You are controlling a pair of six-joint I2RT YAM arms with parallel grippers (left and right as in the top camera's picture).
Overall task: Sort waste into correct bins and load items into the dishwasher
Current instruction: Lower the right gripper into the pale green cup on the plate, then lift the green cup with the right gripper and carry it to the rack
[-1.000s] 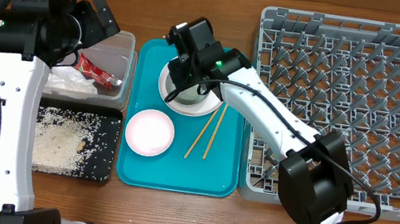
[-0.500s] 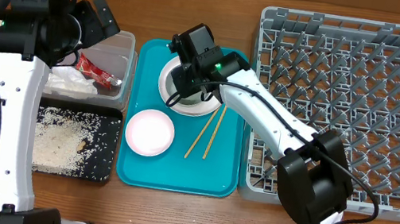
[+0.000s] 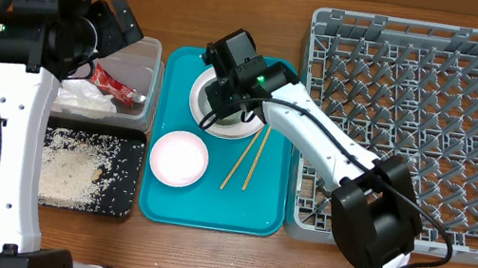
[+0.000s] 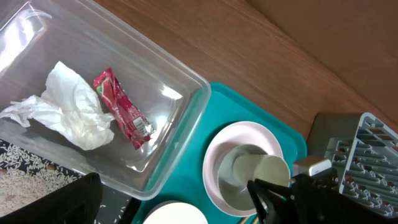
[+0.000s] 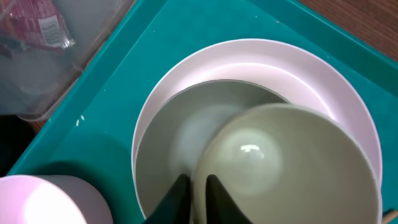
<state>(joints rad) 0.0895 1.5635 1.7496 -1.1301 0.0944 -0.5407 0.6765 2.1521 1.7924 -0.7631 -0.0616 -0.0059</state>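
On the teal tray a round pink-white plate [image 3: 246, 131] carries the grey-green bowl [image 5: 165, 146], and a small grey-green cup [image 5: 286, 162] leans inside that bowl. My right gripper [image 5: 198, 182] reaches into the bowl from above and is shut on the small grey-green cup, one finger on each side of its rim. A pale pink bowl [image 3: 178, 157] and the wooden chopsticks [image 3: 250, 155] also lie on the tray. The left gripper [image 3: 126, 29] hangs open and holds nothing above the clear tub [image 3: 148, 54]. That tub holds the red wrapper [image 4: 121, 109] and the white napkin [image 4: 68, 109].
The grey dish rack [image 3: 434, 117] fills the right side, touching the teal tray [image 3: 209, 204]. A black tray [image 3: 117, 203] with loose rice sits in front of the clear tub. The left arm's white column stands along the left edge.
The right gripper shifted slightly right over the plate, then its jaws closed on the cup's rim. The left arm has not moved.
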